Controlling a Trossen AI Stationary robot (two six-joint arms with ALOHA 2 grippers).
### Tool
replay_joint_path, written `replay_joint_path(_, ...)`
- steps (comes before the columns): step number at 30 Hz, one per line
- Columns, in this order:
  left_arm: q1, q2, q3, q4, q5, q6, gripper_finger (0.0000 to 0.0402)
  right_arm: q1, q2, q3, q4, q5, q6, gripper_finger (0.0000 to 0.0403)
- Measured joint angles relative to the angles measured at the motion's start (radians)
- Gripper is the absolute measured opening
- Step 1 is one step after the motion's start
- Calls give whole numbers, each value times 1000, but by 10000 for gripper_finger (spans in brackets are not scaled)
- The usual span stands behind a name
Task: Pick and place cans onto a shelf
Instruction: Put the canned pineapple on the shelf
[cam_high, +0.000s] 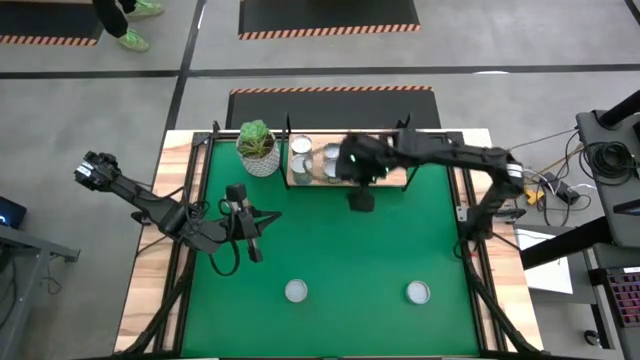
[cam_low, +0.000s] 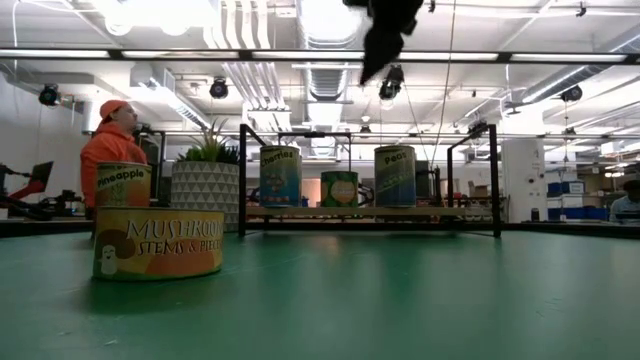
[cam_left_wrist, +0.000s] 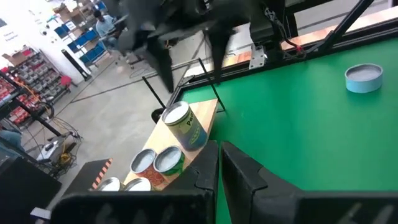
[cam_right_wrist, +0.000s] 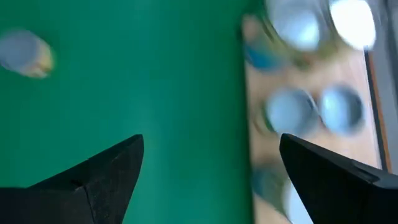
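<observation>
Steel cans, rigid & slick, prob. best pinched across the sides: several on the shelf (cam_high: 345, 178) at mat's far edge, two (cam_high: 296, 291) (cam_high: 418, 292) near its front edge; right gripper (cam_right_wrist: 208, 168) wide open, empty, left gripper (cam_left_wrist: 219, 163) nearly closed, empty.

We see the green mat (cam_high: 330, 250) carrying two cans (cam_high: 296, 291) well short of the right gripper (cam_high: 361, 201), the shelf (cam_high: 398, 179) just beyond it.

An industrial lab or warehouse hall: exposed ceiling ducts (cam_low: 250, 75), strip lights (cam_low: 60, 53), stocked storage racks (cam_left_wrist: 28, 78), hazard-striped floor mats (cam_high: 330, 20) on bare concrete.
</observation>
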Motion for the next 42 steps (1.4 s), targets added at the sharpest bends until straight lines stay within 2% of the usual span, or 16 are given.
replay_joint_path(2, 0, 0, 0, -6, 0, -20, 0, 65, -52, -82, 132, 35, 11, 364)
replay_joint_path(7, 9, 0, 0, -8, -36, -109, 0, 230, -174, -314, 459, 207, -14, 364)
replay_joint_path(10, 28, 0, 26, -73, -52, -229, 0, 309, -237, -451, 637, 268, -71, 364)
replay_joint_path(13, 65, 0, 87, -289, -51, -543, 0, 352, -303, -556, 749, 284, -106, 364)
replay_joint_path(17, 119, 25, 140, -746, 8, -1093, 0, 366, -401, -644, 824, 287, -127, 364)
replay_joint_path(20, 168, 56, 130, -1007, 148, -1395, 0, 365, -472, -695, 899, 288, -172, 364)
replay_joint_path(22, 202, 71, 107, -1105, 266, -1486, 0, 365, -514, -723, 924, 290, -200, 364)
replay_joint_path(26, 251, 84, 83, -1124, 384, -1496, 0, 365, -589, -782, 952, 280, -228, 364)
replay_joint_path(33, 354, 71, 83, -1117, 435, -1407, 0, 365, -675, -884, 982, 279, -253, 364)
replay_joint_path(38, 417, 75, 82, -1110, 417, -1348, 1, 365, -710, -918, 982, 279, -282, 364)
replay_joint_path(42, 485, 75, 82, -1087, 486, -1311, 33, 365, -725, -916, 985, 279, -276, 364)
